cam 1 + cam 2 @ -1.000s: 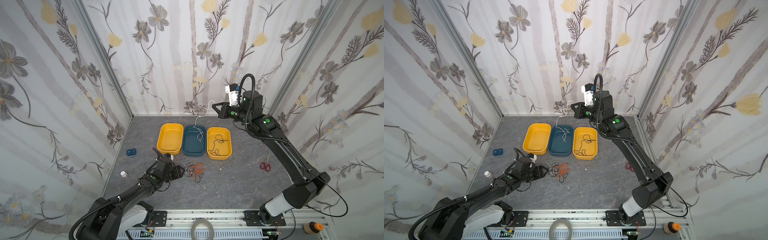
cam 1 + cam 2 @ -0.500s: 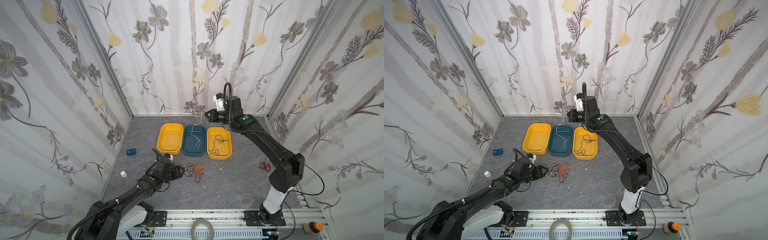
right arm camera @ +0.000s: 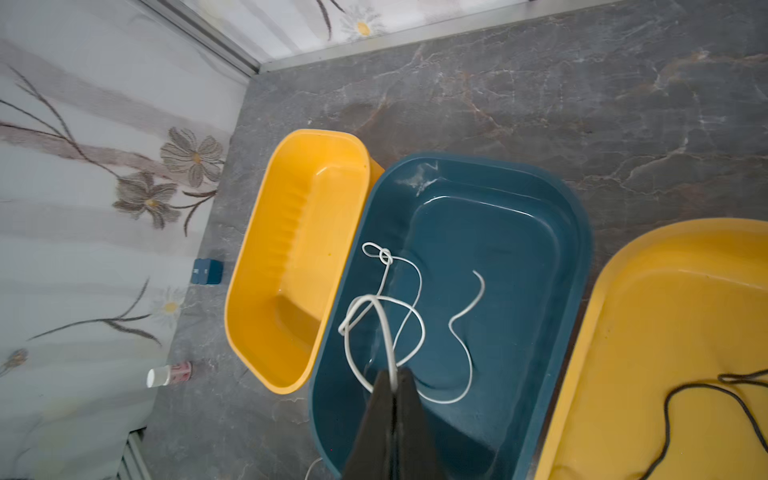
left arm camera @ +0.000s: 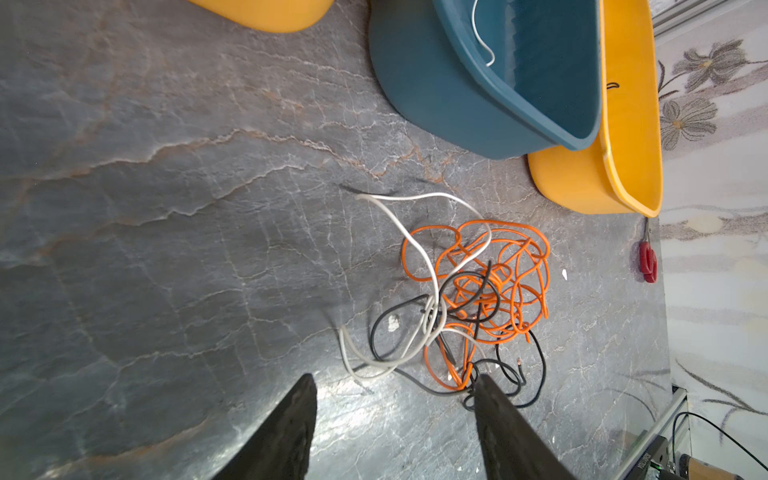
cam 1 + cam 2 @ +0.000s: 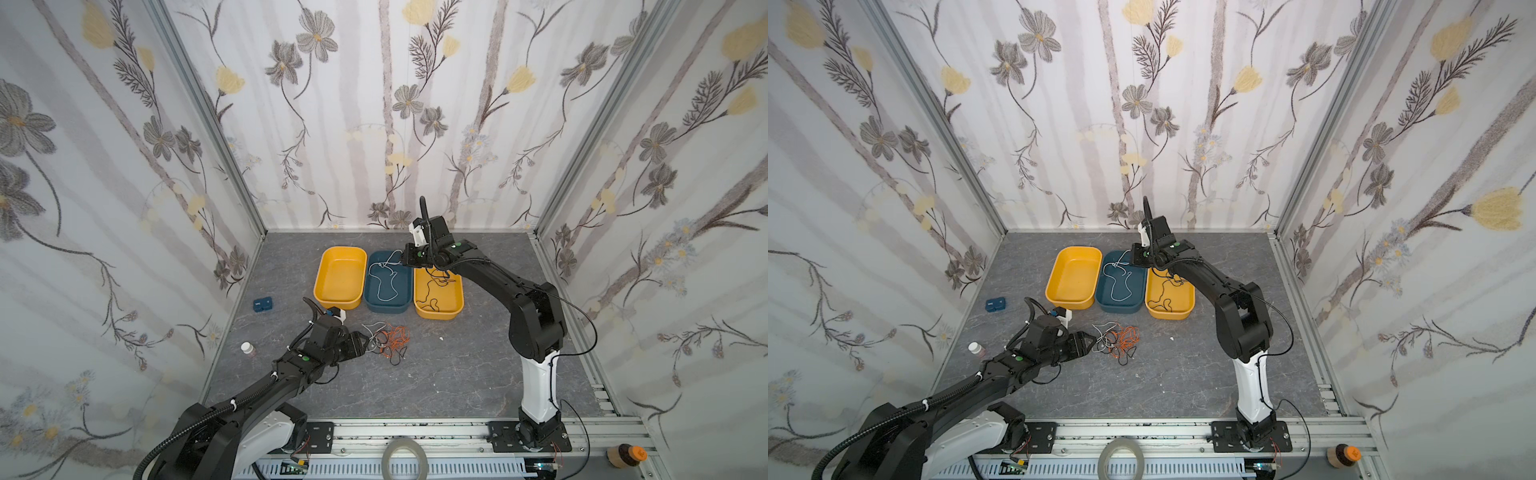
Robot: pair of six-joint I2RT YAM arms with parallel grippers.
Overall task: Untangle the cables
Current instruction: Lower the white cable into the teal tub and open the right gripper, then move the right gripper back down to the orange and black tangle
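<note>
Three trays in row on desk (image 4: 166,249), seemingly one per colour. Over blue tray (image 3: 478,178), right claw (image 3: 392,376) pinched tight on white cable (image 3: 385,332), slack coiled inside: judged ready for release. Black cable (image 3: 666,419) lies in yellow tray (image 5: 436,313). Other yellow tray (image 5: 338,278) bare, probably for orange. Nearer robot base, left claw (image 4: 395,378) half-spread, gripping nothing, at edge of tangle (image 4: 478,282) on desk: likely poised for next strand.

High stereo pair, close wrist cameras.
The pair looks down from the front; wrist views share the blue tray (image 4: 436,104) (image 3: 519,270).
</note>
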